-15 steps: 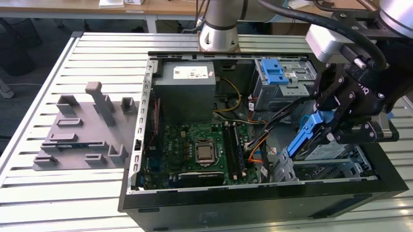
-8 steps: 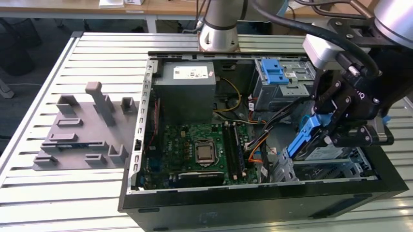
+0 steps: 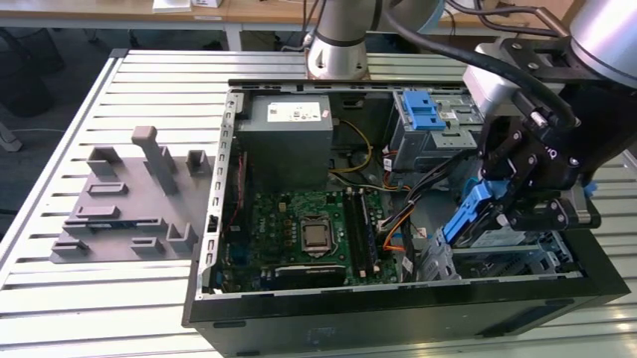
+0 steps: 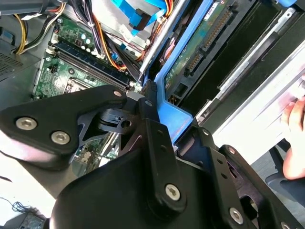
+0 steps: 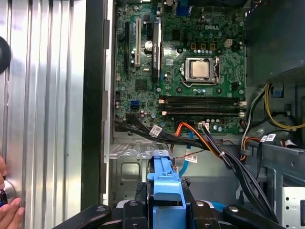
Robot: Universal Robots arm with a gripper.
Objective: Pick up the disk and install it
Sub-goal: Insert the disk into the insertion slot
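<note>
My gripper (image 3: 500,211) is shut on the disk (image 3: 466,218), a drive in a blue plastic carrier. I hold it tilted on edge over the metal drive bay (image 3: 518,257), at the exterior view's right end of the open computer case (image 3: 398,313). In the first wrist view the blue carrier (image 5: 164,180) sits between my black fingers (image 5: 142,192), above the bay's sheet metal (image 5: 125,167). The second wrist view shows the carrier (image 4: 175,113) and the disk's green circuit-board underside (image 4: 202,40) beside a finger (image 4: 148,102).
The case holds a green motherboard (image 3: 303,227), a grey power supply box (image 3: 289,123), a grey cage with a blue latch (image 3: 426,112) and cable bundles (image 5: 205,140) close to the bay. A grey fixture (image 3: 130,201) stands on the slatted table. A person's hand (image 4: 295,119) is nearby.
</note>
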